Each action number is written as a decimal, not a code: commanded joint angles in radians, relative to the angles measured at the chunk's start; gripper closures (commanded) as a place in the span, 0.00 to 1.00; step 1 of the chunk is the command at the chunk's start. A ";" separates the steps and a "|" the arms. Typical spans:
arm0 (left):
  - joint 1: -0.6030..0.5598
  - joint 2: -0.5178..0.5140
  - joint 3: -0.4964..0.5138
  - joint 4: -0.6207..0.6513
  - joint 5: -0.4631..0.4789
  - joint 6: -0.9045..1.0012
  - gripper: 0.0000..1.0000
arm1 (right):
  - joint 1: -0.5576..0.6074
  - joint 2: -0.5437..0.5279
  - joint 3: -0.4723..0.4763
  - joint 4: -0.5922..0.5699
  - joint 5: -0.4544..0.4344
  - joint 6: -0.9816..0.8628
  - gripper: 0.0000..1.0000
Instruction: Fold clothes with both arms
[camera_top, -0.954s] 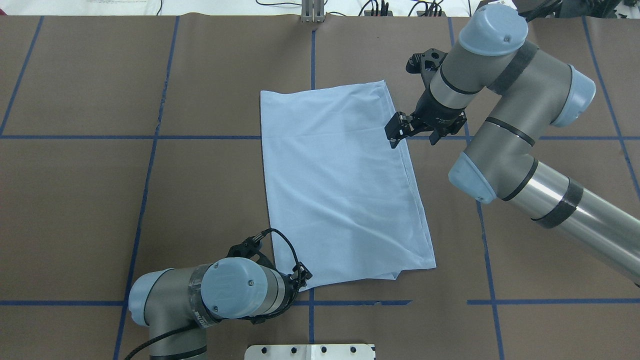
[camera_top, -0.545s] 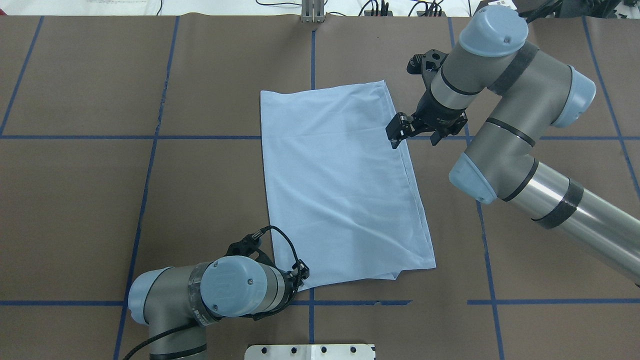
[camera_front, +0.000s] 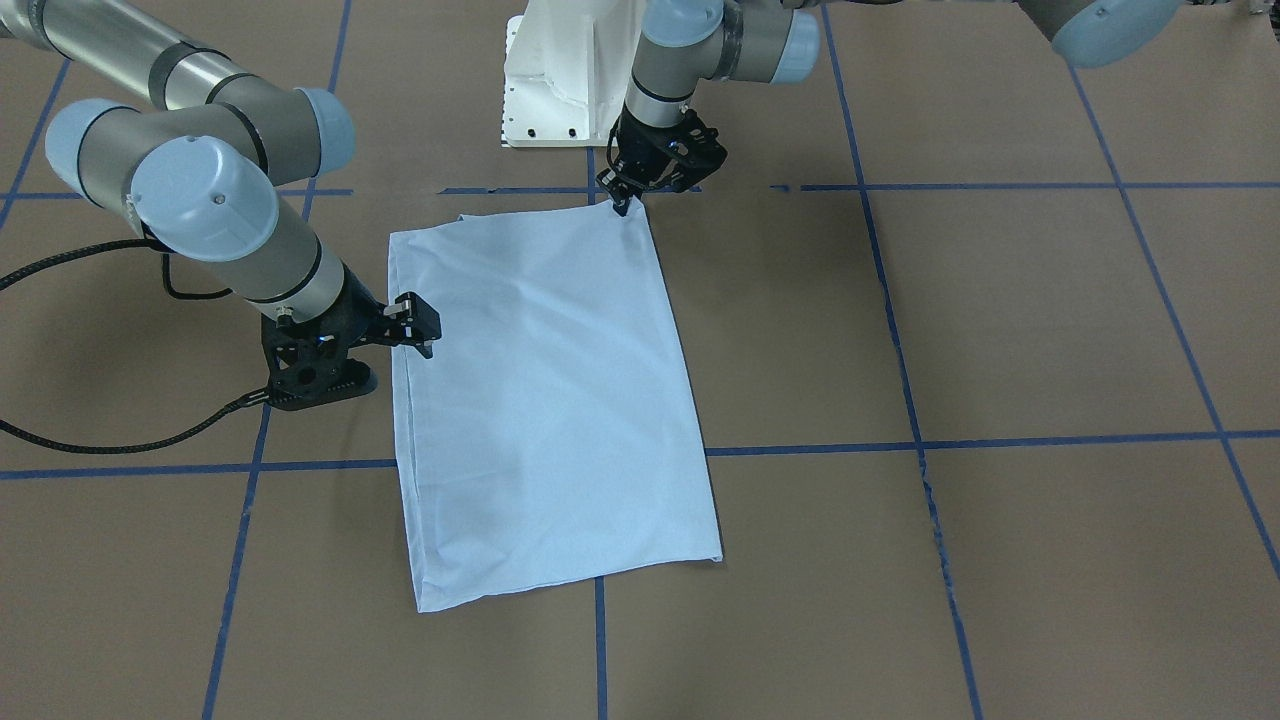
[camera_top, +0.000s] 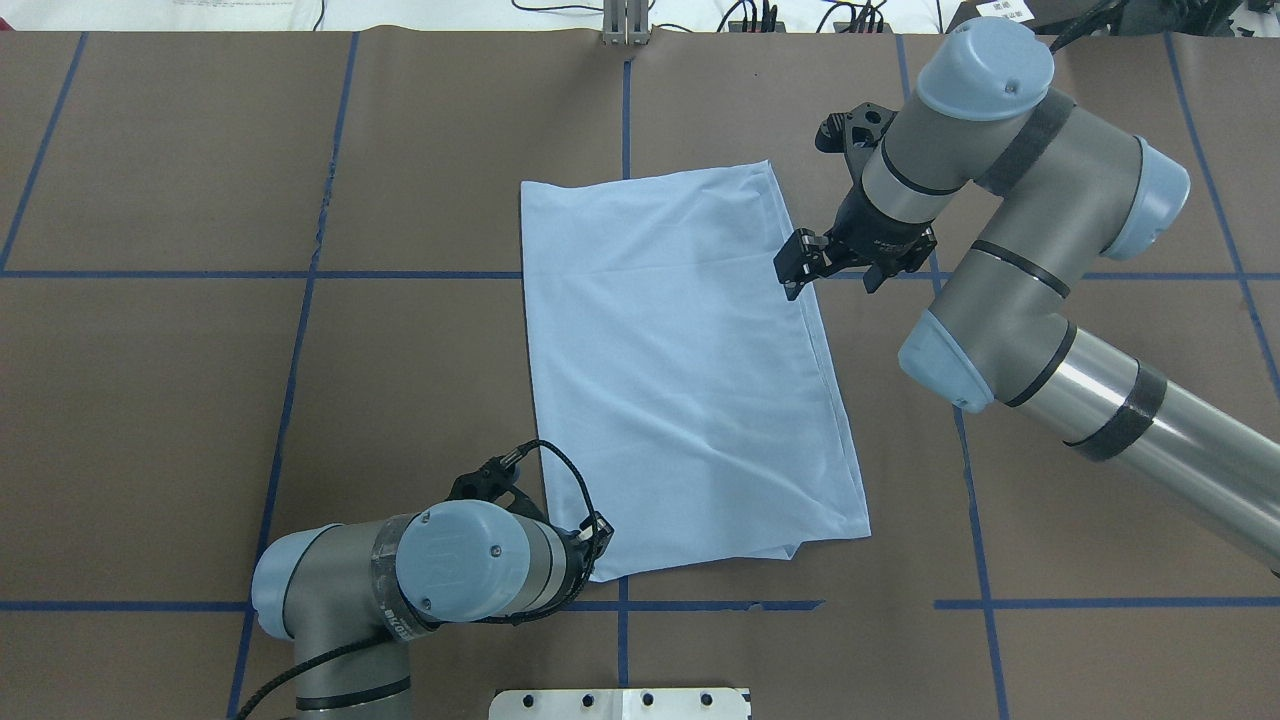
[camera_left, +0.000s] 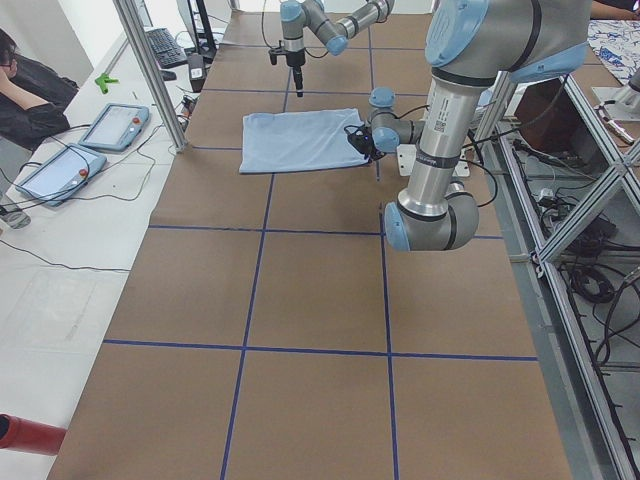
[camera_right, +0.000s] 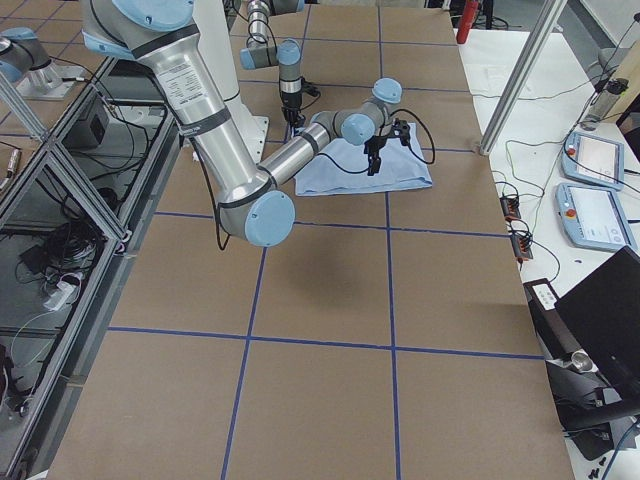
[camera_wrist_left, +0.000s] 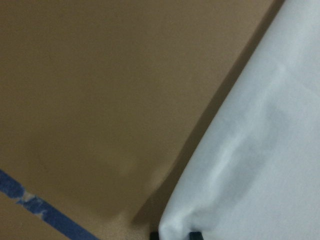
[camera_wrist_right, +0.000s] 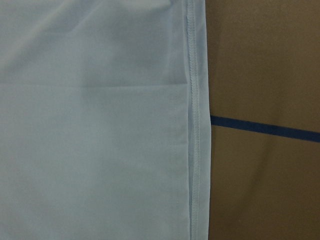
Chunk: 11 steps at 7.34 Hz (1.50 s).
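The pale light-blue T-shirt (camera_top: 680, 370) lies folded into a long rectangle on the brown table. It also shows in the front view (camera_front: 540, 400). Its print and collar are hidden. My left gripper (camera_top: 598, 535) is at the shirt's near left corner, close to my base, and also shows in the front view (camera_front: 625, 200). The left wrist view shows the cloth (camera_wrist_left: 260, 150) bunched between the fingertips at the bottom edge, so the gripper is closing on it. My right gripper (camera_top: 830, 268) hovers open over the shirt's right hem (camera_wrist_right: 195, 125), holding nothing, and shows in the front view (camera_front: 370, 332).
The white pedestal base (camera_front: 560, 80) stands just behind the shirt's near edge. Blue tape lines (camera_top: 300, 275) grid the brown table. Tablets (camera_left: 110, 125), cables and a person (camera_left: 30, 95) are beyond the far edge. An aluminium post (camera_left: 150, 70) stands there.
My left arm and gripper have shifted a little left and away from the base at the shirt's corner. The right arm has barely moved.
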 joint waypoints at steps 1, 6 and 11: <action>-0.003 0.003 -0.012 0.005 0.000 0.004 1.00 | -0.005 -0.002 0.000 0.000 -0.006 0.002 0.00; -0.003 0.011 -0.113 0.122 -0.012 0.117 1.00 | -0.118 -0.005 0.076 -0.001 -0.070 0.322 0.00; 0.001 0.006 -0.104 0.120 -0.012 0.136 1.00 | -0.423 -0.135 0.233 0.000 -0.363 0.833 0.00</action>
